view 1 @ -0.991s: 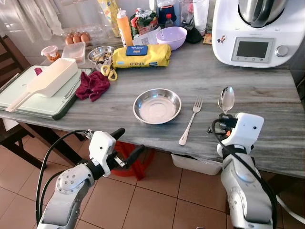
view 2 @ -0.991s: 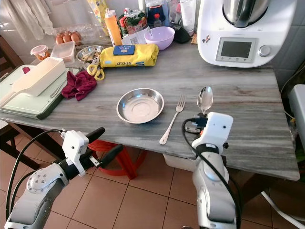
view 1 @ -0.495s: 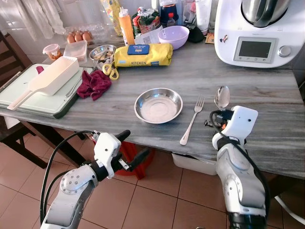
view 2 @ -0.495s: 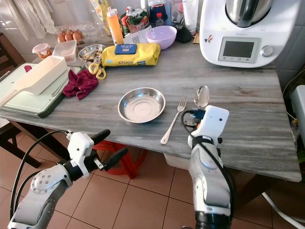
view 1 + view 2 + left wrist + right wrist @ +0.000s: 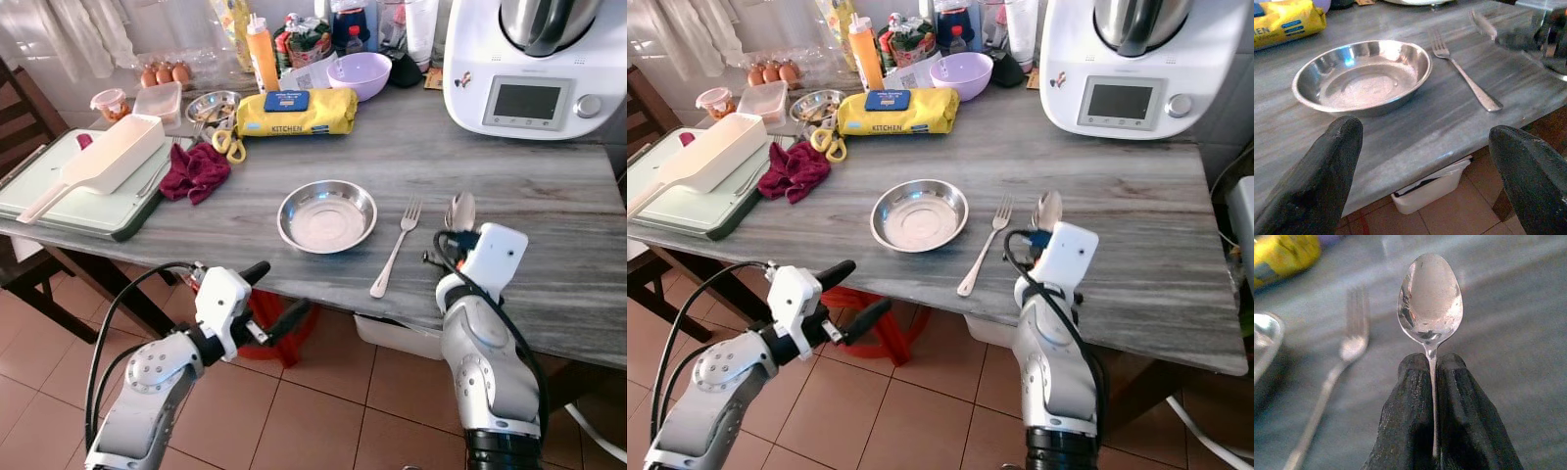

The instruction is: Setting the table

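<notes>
At the near edge of a grey kitchen table, the robot's right gripper pinches a steel spoon by its thin handle, bowl end up, just above the tabletop beside the fork. The left gripper, fingers spread wide and holding nothing, hovers just off the table edge over the tiled floor. The spoon looks light, rigid and slick (polished metal offers little friction), so the neck just under the bowl, where the fingers close now, seems the surest place to hold it; laid down too briskly, it could slide or roll. Left of the fork sits a shallow steel plate, empty. Farther back lie a crumpled red cloth, a white scoop on a green tray, and a yellow packet. Beyond these stand a small steel bowl with contents too small to make out, an apparently empty purple bowl, a clear tub, eggs and a white cooking machine.
</notes>
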You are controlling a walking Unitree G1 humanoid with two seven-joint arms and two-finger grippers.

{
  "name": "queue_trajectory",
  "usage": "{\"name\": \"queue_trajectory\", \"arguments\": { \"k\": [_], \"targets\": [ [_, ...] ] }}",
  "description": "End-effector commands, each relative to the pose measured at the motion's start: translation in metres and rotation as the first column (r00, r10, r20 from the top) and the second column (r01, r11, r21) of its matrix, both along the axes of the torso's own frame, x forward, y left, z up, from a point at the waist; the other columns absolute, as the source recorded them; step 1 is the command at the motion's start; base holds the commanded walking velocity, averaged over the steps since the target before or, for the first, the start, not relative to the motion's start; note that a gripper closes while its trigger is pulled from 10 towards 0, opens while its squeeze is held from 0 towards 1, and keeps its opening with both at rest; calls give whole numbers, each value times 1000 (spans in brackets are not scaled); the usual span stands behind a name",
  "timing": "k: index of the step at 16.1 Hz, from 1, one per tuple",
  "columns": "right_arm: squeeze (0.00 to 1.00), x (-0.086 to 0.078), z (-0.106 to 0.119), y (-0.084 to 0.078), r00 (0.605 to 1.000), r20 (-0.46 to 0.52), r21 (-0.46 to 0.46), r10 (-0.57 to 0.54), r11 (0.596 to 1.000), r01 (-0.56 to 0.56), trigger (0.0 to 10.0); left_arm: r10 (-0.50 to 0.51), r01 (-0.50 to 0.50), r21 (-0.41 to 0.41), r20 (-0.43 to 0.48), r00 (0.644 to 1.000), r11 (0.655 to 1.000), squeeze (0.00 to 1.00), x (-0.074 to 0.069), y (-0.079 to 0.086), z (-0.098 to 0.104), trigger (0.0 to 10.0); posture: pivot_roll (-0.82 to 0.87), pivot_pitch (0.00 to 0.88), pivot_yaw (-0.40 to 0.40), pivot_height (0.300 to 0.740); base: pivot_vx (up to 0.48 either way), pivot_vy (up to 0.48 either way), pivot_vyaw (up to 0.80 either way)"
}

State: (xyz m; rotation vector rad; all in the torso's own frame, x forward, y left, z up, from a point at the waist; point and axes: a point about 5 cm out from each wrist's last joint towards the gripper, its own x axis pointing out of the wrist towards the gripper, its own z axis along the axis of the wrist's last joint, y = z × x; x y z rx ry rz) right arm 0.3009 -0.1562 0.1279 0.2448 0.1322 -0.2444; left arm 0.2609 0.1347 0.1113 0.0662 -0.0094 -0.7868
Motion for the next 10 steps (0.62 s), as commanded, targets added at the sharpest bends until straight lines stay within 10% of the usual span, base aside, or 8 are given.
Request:
{"name": "queue_trajectory", "arguments": {
  "k": [1,10],
  "targets": [
    [0,-3,-8,4,1000,-23,33,-7,999,8,10000,9,-9,18,0,1000,1000,0,0,2,-1,10000,-86,116,151,740,0,0,0],
    [0,18,-1,14,1000,10,68,-5,998,4,10000,-6,6,23,-4,1000,1000,0,-1,0,-2,10000,-79,117,152,740,0,0,0]
  ]
}}
